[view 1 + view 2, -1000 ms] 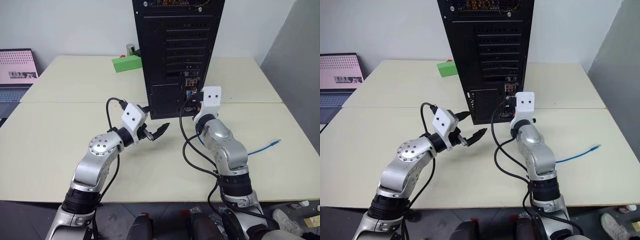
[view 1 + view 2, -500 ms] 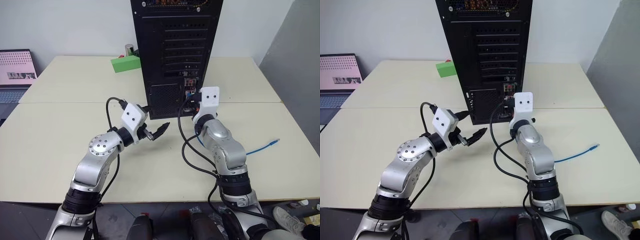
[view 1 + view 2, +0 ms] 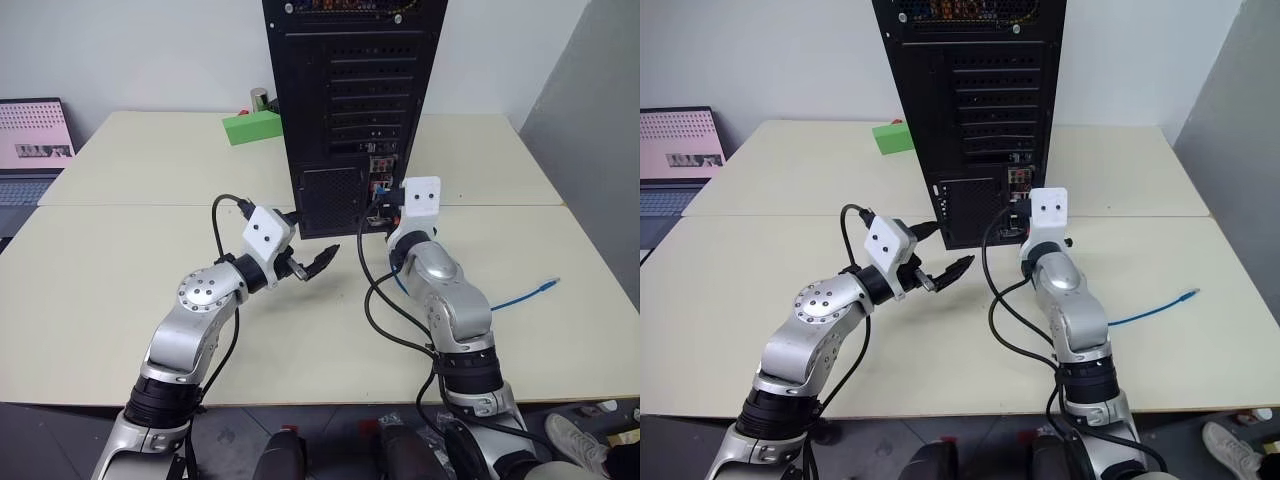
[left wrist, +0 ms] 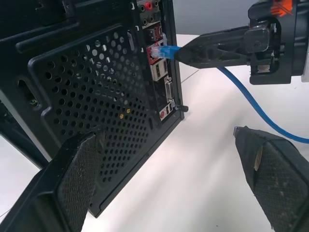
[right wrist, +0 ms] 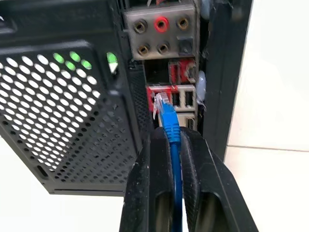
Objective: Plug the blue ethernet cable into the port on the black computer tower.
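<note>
Pinched together, your right gripper's [image 5: 175, 145] two black fingers clamp the blue ethernet cable [image 5: 170, 126] just behind its clear plug, whose tip sits at the mouth of the port [image 5: 159, 100] in the red-trimmed connector block; whether it has gone fully home you cannot tell from these views. That port lies in the narrow strip of connectors low on the right side of the black computer tower's [image 3: 345, 90] rear panel, just below the round audio jacks [image 5: 161, 22] and right of the perforated vent panel [image 4: 101, 96]. From the fingers the cable runs back under your right arm and trails out across the cream table [image 3: 100, 290] to the right, its free end [image 3: 545, 286] lying loose well away from the tower. Your left gripper [image 3: 312, 264] hangs with its jaws spread wide and holding nothing, just near of the tower's lower left corner and pointing toward it. Farther off, a green block [image 3: 252, 127] lies on the table to the left of the tower, and an open laptop [image 3: 35, 140] sits at the far left edge.
</note>
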